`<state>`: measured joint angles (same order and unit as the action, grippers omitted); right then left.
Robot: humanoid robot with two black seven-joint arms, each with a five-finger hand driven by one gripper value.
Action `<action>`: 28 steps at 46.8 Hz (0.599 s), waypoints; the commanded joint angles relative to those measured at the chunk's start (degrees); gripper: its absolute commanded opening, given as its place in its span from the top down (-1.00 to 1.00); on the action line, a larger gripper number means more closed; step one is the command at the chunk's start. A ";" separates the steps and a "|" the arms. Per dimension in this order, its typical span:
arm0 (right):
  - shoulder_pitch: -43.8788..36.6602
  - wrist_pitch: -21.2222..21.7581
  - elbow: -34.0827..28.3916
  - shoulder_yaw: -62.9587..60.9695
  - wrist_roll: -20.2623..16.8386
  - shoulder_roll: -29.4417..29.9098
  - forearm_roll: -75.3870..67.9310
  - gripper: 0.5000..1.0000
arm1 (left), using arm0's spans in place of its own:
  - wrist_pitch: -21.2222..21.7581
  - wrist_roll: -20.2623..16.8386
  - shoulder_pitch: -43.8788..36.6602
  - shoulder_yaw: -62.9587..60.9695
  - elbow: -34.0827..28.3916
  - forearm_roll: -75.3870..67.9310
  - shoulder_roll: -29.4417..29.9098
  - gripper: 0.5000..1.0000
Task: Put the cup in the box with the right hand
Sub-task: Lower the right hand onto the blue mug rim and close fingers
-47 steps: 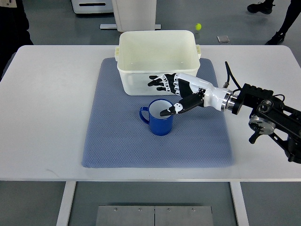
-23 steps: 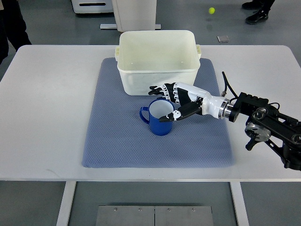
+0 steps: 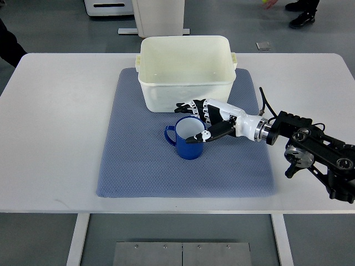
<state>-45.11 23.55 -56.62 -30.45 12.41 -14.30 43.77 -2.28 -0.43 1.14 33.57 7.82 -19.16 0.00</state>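
— Where do we see the blue mug [image 3: 188, 138]?

— Upright on the blue-grey mat [image 3: 133, 166], just in front of the white plastic box [image 3: 186, 69]. Its handle points toward the picture's left, and its opening faces up, pale inside.

— And our right hand [image 3: 208, 119]?

— It reaches in from the right edge, the black forearm lying over the white table [image 3: 61, 111] and the mat's right side. The hand sits at the mug's right rim. The thumb [image 3: 201, 136] lies across the near part of the rim, its dark tip over the opening. The other fingers [image 3: 191, 106] stretch along the far side, between mug and box wall.

— So do we have it gripped?

— We cannot tell for certain. The fingers bracket the rim loosely, not pressed flat together, and the mug stands on the mat.

— The box?

— It rests on the mat's far edge, nothing visible inside it.

— Anything else?

— Dark shoes [image 3: 302, 14] of a person at the top right, on the grey floor.
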 commanded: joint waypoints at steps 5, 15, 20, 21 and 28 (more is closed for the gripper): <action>0.02 0.00 0.10 0.21 -0.20 0.24 0.09 -0.87 | 0.00 -0.01 0.00 0.00 0.00 0.00 0.00 -1.00; 0.11 -1.67 1.07 1.88 -0.11 0.68 0.00 -0.91 | 0.00 -0.01 0.00 0.00 0.00 0.00 0.00 -1.00; 0.11 -2.02 1.16 2.06 -0.11 1.03 0.09 -0.92 | 0.00 -0.01 0.00 0.00 0.00 0.00 0.00 -1.00; 0.20 -2.02 1.07 2.06 -0.11 1.03 0.09 -0.92 | 0.00 -0.01 0.00 0.00 0.00 0.00 0.00 -1.00; 0.20 -2.11 1.68 2.15 -0.11 1.65 0.09 -0.92 | 0.00 -0.01 0.00 0.00 0.00 0.00 0.00 -1.00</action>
<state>-44.91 21.47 -55.26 -28.34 12.30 -12.98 43.85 -2.30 -0.45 1.14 33.57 7.82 -19.16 0.00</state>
